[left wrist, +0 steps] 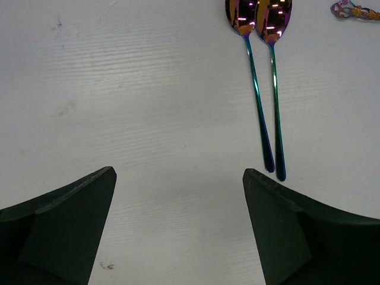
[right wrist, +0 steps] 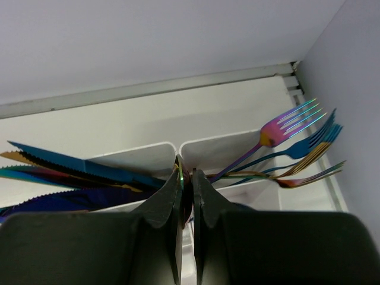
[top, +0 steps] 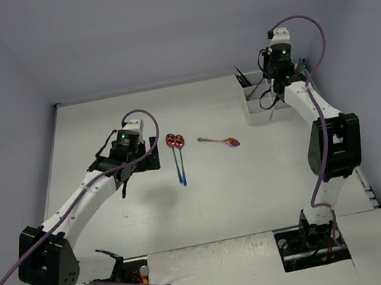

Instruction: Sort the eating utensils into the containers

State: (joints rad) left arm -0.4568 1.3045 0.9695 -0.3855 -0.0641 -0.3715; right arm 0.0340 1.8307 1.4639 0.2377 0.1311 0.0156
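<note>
Two iridescent spoons (top: 178, 158) lie side by side mid-table, bowls away from me; they also show in the left wrist view (left wrist: 266, 89). A third, smaller spoon (top: 220, 141) lies to their right, and its ornate end shows in the left wrist view (left wrist: 355, 10). My left gripper (top: 143, 164) is open and empty over bare table just left of the pair (left wrist: 178, 173). My right gripper (top: 271, 95) is over the white organizer tray (top: 267, 108), shut on a thin iridescent utensil seen edge-on (right wrist: 186, 178) above the divider. Forks (right wrist: 285, 127) and knives (right wrist: 53, 163) stand in the compartments.
The tray (right wrist: 142, 157) sits at the back right, near the rear wall and the right wall. Arm bases and loose cables are at the near edge.
</note>
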